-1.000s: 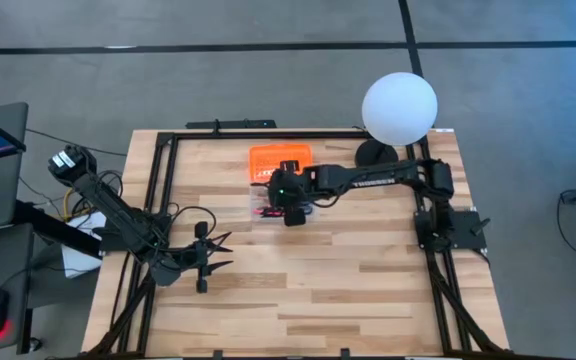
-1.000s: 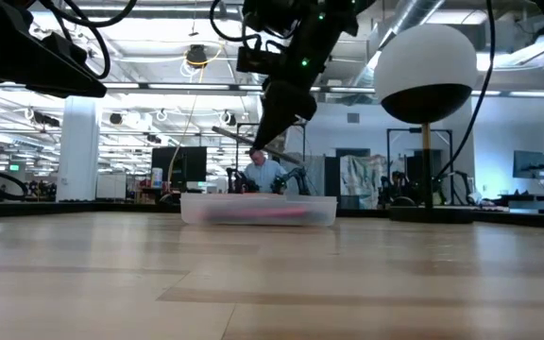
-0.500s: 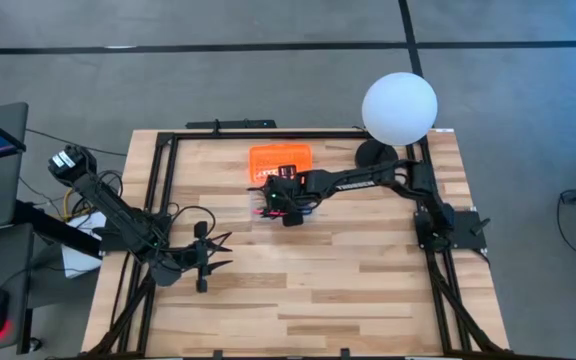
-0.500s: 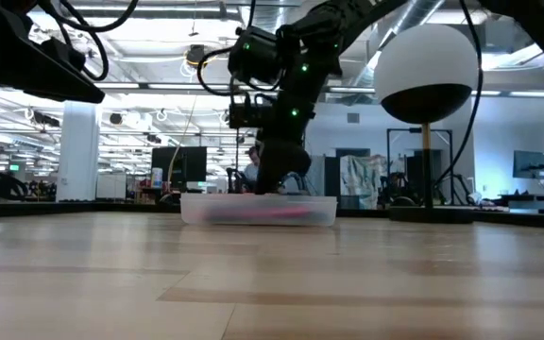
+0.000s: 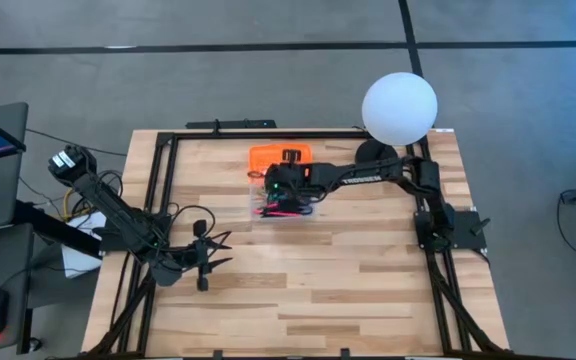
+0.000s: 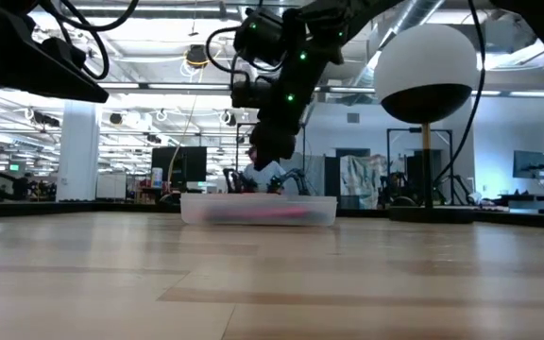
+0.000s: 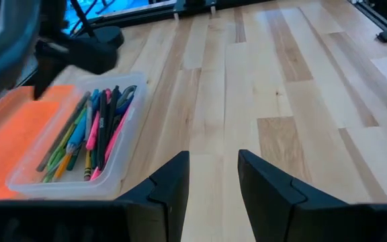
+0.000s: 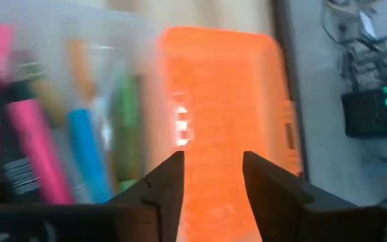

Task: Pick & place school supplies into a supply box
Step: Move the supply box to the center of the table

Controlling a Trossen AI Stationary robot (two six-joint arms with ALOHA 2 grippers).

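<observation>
The supply box is a clear case at the table's far middle. Its orange lid lies flat just beyond it. Inside lie the school supplies: pink, blue, green and yellow pens side by side, also in the right wrist view. My right gripper hangs open above the box's far side, nothing between its fingers, and faces the lid. My left gripper waits open over the table's left part, nothing in it.
A white globe lamp stands on a dark base at the far right corner, close to my right arm. A black frame runs along the table's edges. Bare wood lies between the box and the near edge.
My right gripper came down into the supply box with a thin stick-like thing, opened and let it go. It then rose again and shifted a little toward the far edge, over the lid side. The box stayed in place.
</observation>
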